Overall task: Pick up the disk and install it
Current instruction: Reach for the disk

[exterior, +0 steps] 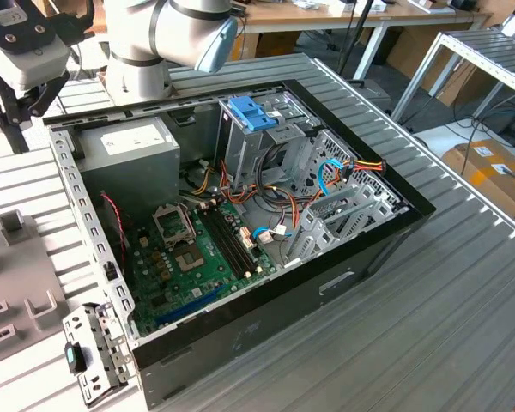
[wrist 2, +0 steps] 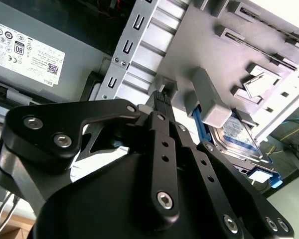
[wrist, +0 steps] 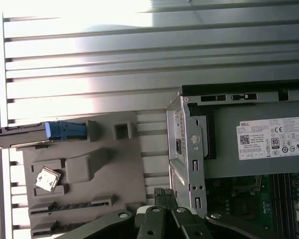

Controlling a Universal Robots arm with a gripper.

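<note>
Claw [wrist: 162,193]: fingers pressed together tip to tip, nothing between them. Not holding anything.

Disk [wrist 2: 237,133]: outside the case [exterior: 326,275], parked in the grey plate [wrist: 114,164] that lies on the table [exterior: 446,326] beside the case wall nearest the power supply [exterior: 129,150]. In the first wrist view it shows as a thin strip, so it appears to stand on its edge; its blue rail [wrist: 65,130] sticks out at one end. In the second wrist view the labelled face is visible, partly hidden behind a grey block [wrist 2: 209,102] of the plate.

Claw position: my tips hang over the strip between the plate and the case's corner frame, close to the frame. Apart from the disk, no contact with it.

Case: lying open on its side, motherboard [exterior: 189,257] exposed, blue bracket [exterior: 249,112] on top of the drive cage.

Disk not picked up, not installed.
</note>
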